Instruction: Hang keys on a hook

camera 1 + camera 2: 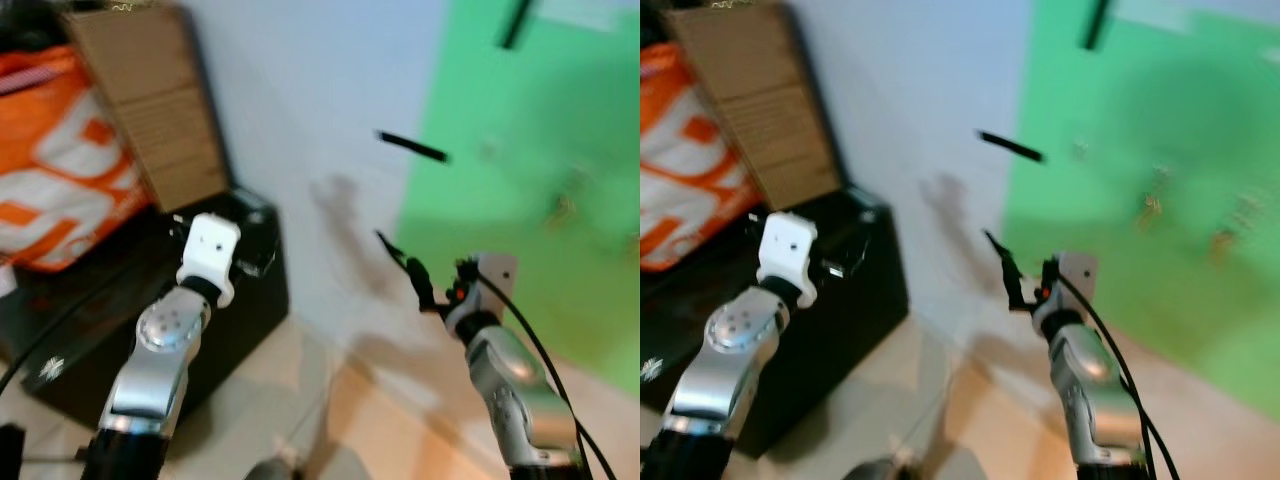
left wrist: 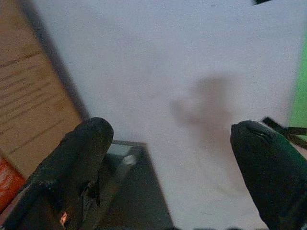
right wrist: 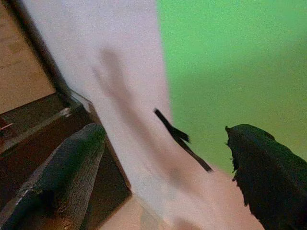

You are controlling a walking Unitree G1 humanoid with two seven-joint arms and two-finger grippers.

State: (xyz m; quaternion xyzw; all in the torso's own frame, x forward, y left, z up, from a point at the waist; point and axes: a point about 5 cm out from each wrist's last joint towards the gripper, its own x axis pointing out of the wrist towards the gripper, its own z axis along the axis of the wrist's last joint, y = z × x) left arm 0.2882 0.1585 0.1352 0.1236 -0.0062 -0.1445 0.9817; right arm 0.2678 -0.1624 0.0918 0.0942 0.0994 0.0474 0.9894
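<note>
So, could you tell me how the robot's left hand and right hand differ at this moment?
The left hand hovers before the black cabinet by the cardboard box; the right hand hovers before the white wall, near the green panel. The left hand points at the wall beside the cabinet; the right hand points where white meets green. Both are open and hold nothing.

We face a pale wall (image 1: pixel 300 110) meeting a green wall (image 1: pixel 530 200), above a tan floor (image 1: pixel 390 420). At our left, cardboard (image 1: pixel 150 100) leans over a black cabinet (image 1: pixel 240 300).
</note>
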